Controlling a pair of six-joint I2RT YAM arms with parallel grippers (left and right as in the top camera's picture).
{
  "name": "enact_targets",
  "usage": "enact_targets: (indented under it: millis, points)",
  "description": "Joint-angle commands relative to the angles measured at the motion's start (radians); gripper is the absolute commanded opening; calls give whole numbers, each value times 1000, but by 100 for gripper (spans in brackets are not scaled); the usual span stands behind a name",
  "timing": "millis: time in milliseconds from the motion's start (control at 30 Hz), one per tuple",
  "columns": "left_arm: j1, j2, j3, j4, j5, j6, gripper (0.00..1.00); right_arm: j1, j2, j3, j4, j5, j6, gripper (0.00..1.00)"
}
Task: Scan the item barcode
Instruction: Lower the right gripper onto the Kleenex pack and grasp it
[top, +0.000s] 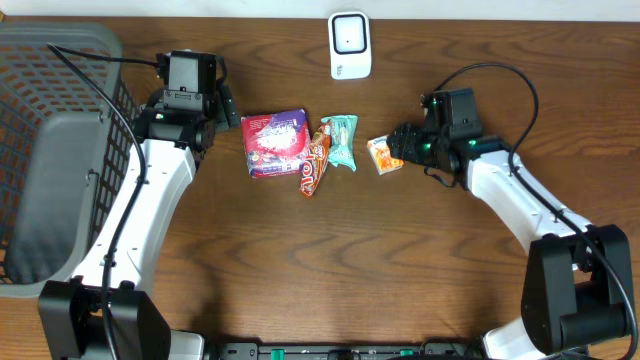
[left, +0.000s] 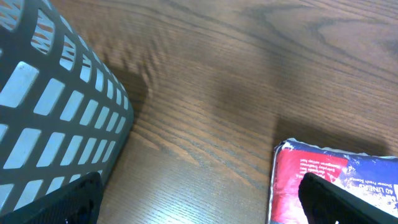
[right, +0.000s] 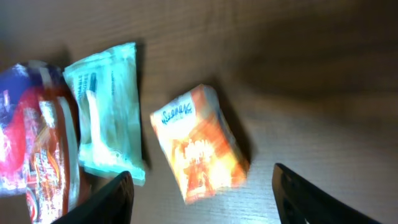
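Dark wood-grain table (top: 330, 270), seen from the robot's side, working outward.

Nearest: both arm bases sit at the near edge. Each white forearm slants up and away toward mid-table.

Left side: grey mesh basket (top: 60, 35) runs along the edge. Contents can't be made out.

Mid-table, a loose row of four packets:
- purple-red pouch (top: 275, 143), lying flat
- red-orange stick wrapper (top: 314, 165), tilted, touching the pouch and the next packet
- pale teal packet (top: 342, 140)
- orange packet (right: 199, 143), slightly apart at the right end, lying flat at an angle

Left gripper (left: 205, 208): jaws spread wide with nothing between them, parked between the basket and the pouch, just beside the pouch's corner. Looks idle.

Right gripper (right: 202, 186): wrist bent over and reaching leftward, low over the orange packet. One finger stands on each side of it with a gap on both sides. Nothing gripped.

Step, as I read it: the pick. The orange packet seems to be the chosen item, and the grasp isn't made.

Next move calls for settling lower, closing squarely on the packet without nudging the teal one, then lifting it clear.

Farthest: white scanner (top: 350, 45) upright at the far edge, well apart from the row. The packet would then have to be carried there and its barcode turned to the scanner's face. I can't tell which side the barcode is on.
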Motion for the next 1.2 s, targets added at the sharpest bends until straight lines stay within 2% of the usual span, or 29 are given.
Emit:
enact_targets:
  millis: [0,100,200,233,267,367,433,467,533,633,667,733,933,1167]
  points:
    - [2,2,6,-2,-13,13,100,-12,-5,124,-109,-25,-110,68]
    - [2,2,6,-2,-13,13,99,-24,-2,217,-246,-8,-166,72]
    - [2,2,6,-2,-13,13,100,-28,-3,249,-263,-5,-170,75]
    - [2,2,6,-2,-13,13,99,-27,-3,248,-249,-5,-159,81]
    - [2,2,6,-2,-13,13,99,-26,-2,248,-241,-5,-146,99]
    - [2,2,6,-2,-13,13,99,-14,-2,248,-227,-17,-138,99]
    - [2,2,6,-2,-13,13,99,4,-2,248,-218,-43,-195,99]
    - [2,2,6,-2,-13,13,100,17,-1,248,-216,-47,-219,97]
    - [2,2,6,-2,-13,13,99,45,-1,248,-217,-41,-255,86]
    - [2,2,6,-2,-13,13,99,101,0,246,-217,46,-261,55]
    - [2,2,6,-2,-13,13,99,120,0,244,-217,87,-261,49]
    - [2,2,6,-2,-13,13,99,161,4,241,-212,185,-261,43]
    - [2,2,6,-2,-13,13,99,277,78,240,-176,466,-262,49]
    - [2,2,6,-2,-13,13,100,344,215,240,-167,550,-262,52]
